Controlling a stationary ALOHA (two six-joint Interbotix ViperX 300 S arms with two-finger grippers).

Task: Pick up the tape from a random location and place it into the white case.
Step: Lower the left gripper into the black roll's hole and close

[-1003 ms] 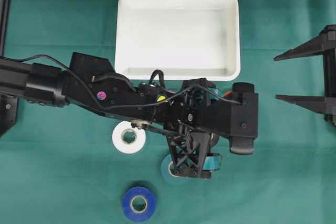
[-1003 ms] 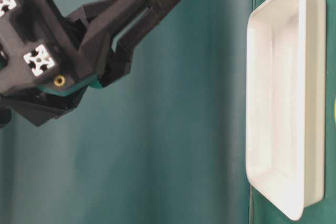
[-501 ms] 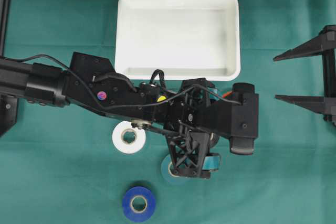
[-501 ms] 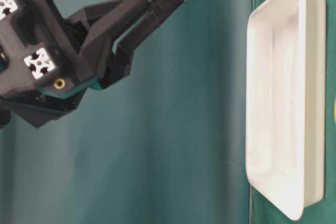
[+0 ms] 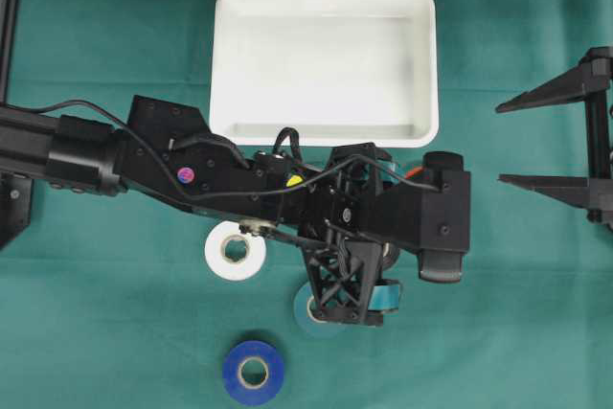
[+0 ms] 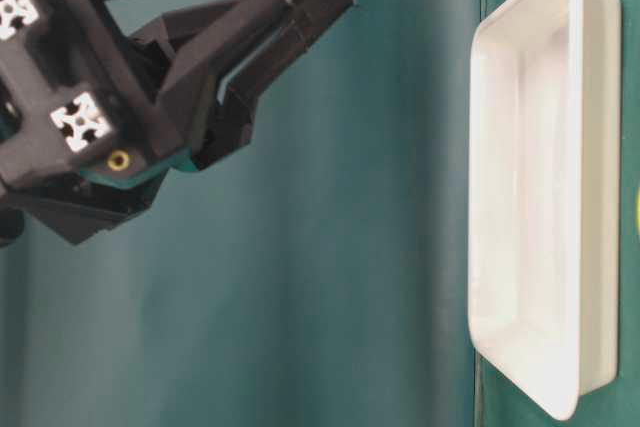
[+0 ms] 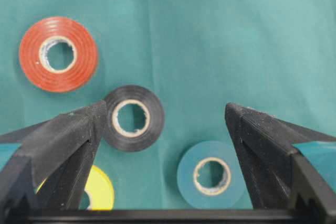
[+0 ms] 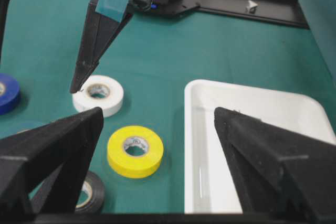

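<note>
The white case [image 5: 326, 131] lies at the back middle of the green cloth, with nothing in it. My left gripper [image 5: 352, 227] hangs open just in front of it, pointing down. In the left wrist view the left gripper [image 7: 165, 109] has a black tape [image 7: 133, 118] by its left finger and a teal tape [image 7: 211, 174] by its right finger. Neither roll is held. A yellow tape [image 8: 135, 149] lies close to the case [image 8: 252, 129]. My right gripper [image 5: 502, 141] stands open at the right edge, holding nothing.
A white tape [image 5: 236, 250] and a blue tape [image 5: 253, 371] lie in front of the left arm. A red tape [image 7: 58, 54] sits beyond the black one. The left arm hides the red, black and yellow rolls from above. A black frame rail [image 8: 236, 1] borders the left side.
Almost nothing: the left gripper shifts very slightly in the table-level view. Both grippers stay open.
</note>
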